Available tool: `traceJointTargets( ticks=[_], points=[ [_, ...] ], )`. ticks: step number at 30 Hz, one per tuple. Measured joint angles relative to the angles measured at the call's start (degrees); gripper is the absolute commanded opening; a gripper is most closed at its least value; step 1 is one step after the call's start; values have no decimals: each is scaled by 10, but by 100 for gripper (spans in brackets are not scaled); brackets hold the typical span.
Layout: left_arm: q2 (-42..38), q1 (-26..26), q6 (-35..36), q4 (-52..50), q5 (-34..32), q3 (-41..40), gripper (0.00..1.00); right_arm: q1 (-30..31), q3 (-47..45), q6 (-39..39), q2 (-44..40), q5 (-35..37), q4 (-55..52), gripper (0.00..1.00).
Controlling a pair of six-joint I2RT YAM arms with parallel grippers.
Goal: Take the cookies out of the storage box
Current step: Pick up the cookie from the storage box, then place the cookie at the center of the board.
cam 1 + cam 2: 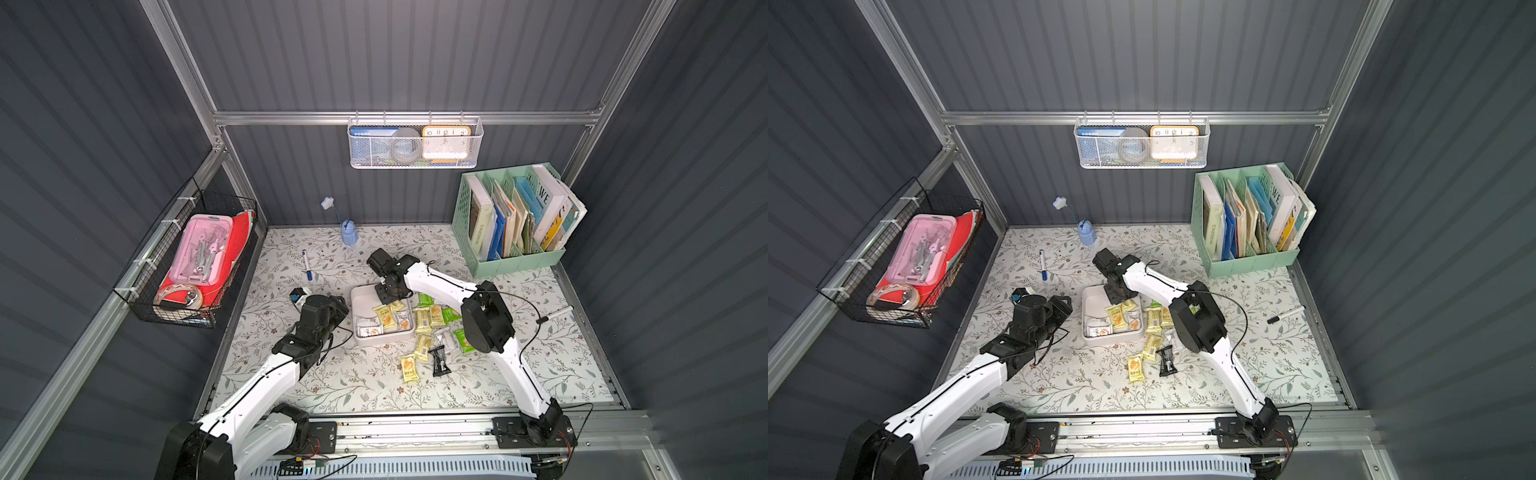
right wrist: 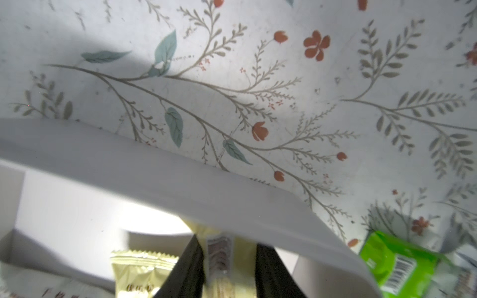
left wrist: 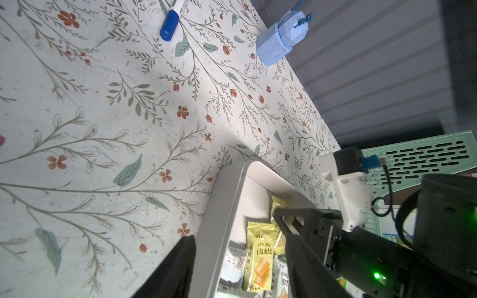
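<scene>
The white storage box (image 1: 362,297) (image 1: 1090,299) sits mid-table with several cookies (image 1: 384,318) in its near half. More cookies (image 1: 432,332), green, pale yellow and one black, lie on the table to its right. My right gripper (image 1: 388,297) (image 2: 227,241) reaches down inside the box's far side. It is shut on a pale yellow cookie packet (image 2: 222,258), just behind the box wall (image 2: 180,185). My left gripper (image 1: 343,309) (image 3: 233,227) stands open astride the box's left wall (image 3: 222,206), one finger outside it and the other over the packets.
A mint-green file holder (image 1: 515,224) stands at the back right. A blue-capped pen (image 1: 306,266) and a pale blue bottle (image 1: 349,232) lie at the back left, and a marker (image 1: 555,314) at the right. A wire basket (image 1: 199,257) hangs on the left wall.
</scene>
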Motion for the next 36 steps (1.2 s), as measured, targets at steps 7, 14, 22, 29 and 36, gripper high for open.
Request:
traceJointTargets(
  ticks=[7,14,22,29,36],
  points=[
    [-3,0,2,-12,2,2,60,5,-83,10,-138,-5,24,34],
    [22,0,20,-15,10,32,60,6,-253,42,-288,1,51,34],
    [58,-16,28,-11,17,43,59,6,-493,106,-445,10,37,32],
    [95,-60,28,-7,10,66,59,6,-624,167,-555,-2,26,31],
    [126,-92,27,-3,-1,88,59,6,-718,214,-577,-42,44,30]
  ],
)
